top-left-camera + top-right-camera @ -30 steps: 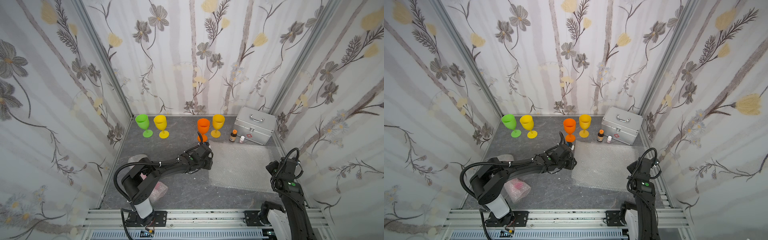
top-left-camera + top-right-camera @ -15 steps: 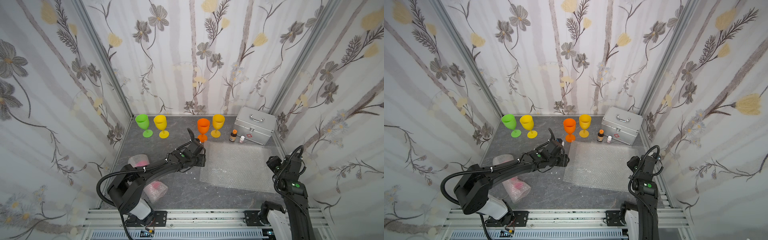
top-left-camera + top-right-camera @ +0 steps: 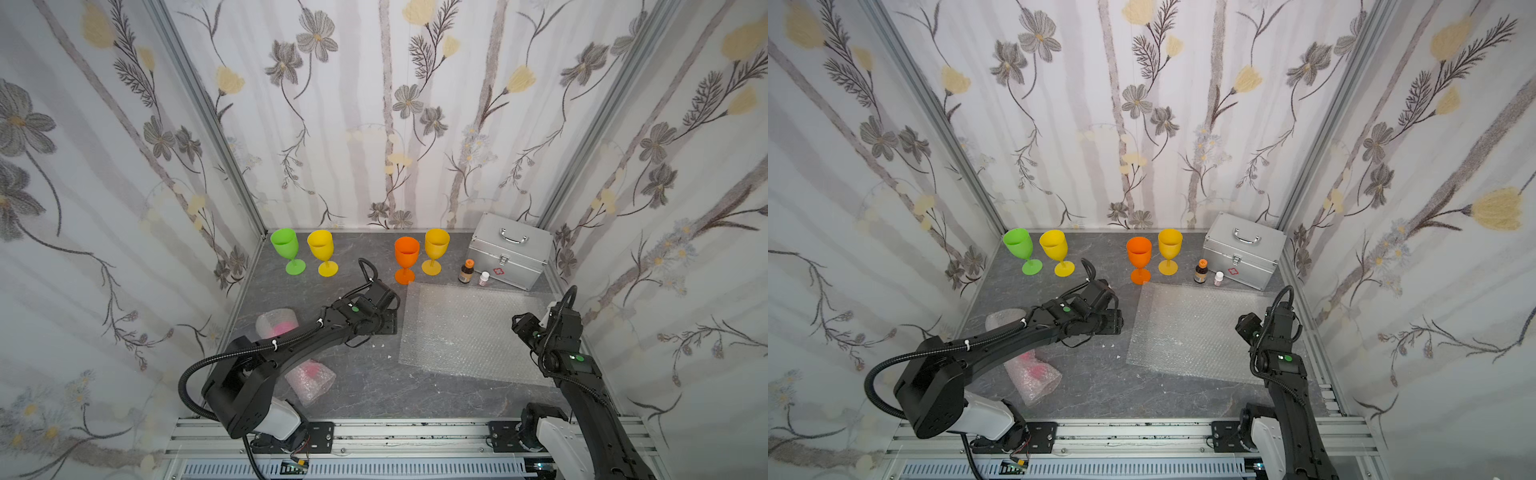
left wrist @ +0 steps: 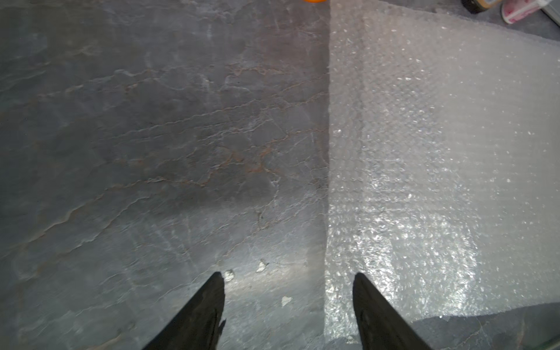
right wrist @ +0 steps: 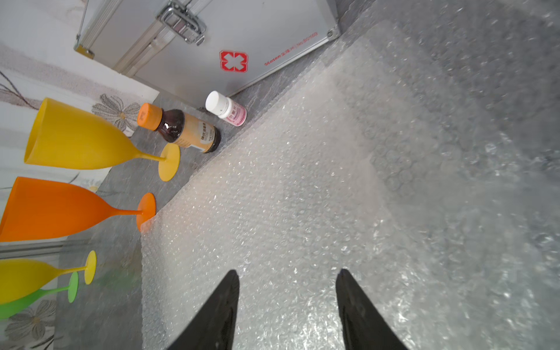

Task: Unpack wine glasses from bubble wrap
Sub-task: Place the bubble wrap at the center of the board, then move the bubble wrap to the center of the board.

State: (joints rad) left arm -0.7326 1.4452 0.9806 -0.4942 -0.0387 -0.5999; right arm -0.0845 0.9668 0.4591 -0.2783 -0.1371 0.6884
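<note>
Left claw [image 4: 288,275]: fingers spread, nothing between them. It straddles the left edge of the flat sheet of bubble wrap [image 3: 469,328], with one finger over the sheet and one over the bare grey floor [image 4: 151,151].

Right claw [image 5: 288,271]: fingers spread, empty, above the sheet's right part.

The sheet lies unrolled. The orange goblet [image 3: 406,253] stands upright just beside its far left corner, with the amber goblet [image 3: 436,245] next to it, beyond the far edge. The yellow goblet [image 3: 321,247] and green goblet [image 3: 286,245] stand upright side by side, well apart to the sheet's far left.

Beyond the sheet's far edge, toward the right, are a brown bottle [image 3: 466,271], a white bottle [image 3: 483,278] and a silver case [image 3: 509,249].

Left of the sheet, by the left arm [image 3: 291,345], lies a rolled tube [image 3: 277,322]. Pink shows through it; the contents are otherwise indistinct.
</note>
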